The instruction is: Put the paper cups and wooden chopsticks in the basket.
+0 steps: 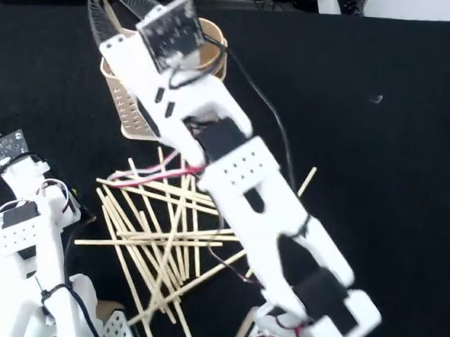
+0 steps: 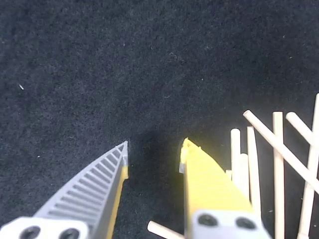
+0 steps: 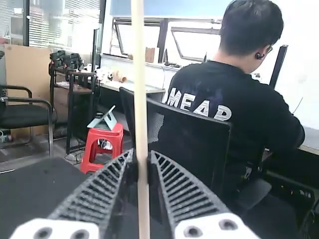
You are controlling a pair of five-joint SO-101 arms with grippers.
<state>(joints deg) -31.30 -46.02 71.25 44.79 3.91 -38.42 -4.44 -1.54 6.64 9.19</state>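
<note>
progress early: right gripper (image 3: pixel 142 160) clamped on one chopstick (image 3: pixel 140 74), upright above basket (image 1: pixel 126 105); paper cup (image 1: pixel 214 47) apparently inside. left gripper (image 2: pixel 154 145) part open, empty, beside chopstick pile (image 1: pixel 160 229) lying on table (image 1: pixel 377 185); most sticks not yet binned.

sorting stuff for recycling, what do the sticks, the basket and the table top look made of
The sticks are pale and matte with square-cut ends, likely bare wood. The basket is beige with even moulded slots, probably plastic. The table top is black, dull and fuzzy with lint specks, seemingly cloth or felt.
</note>
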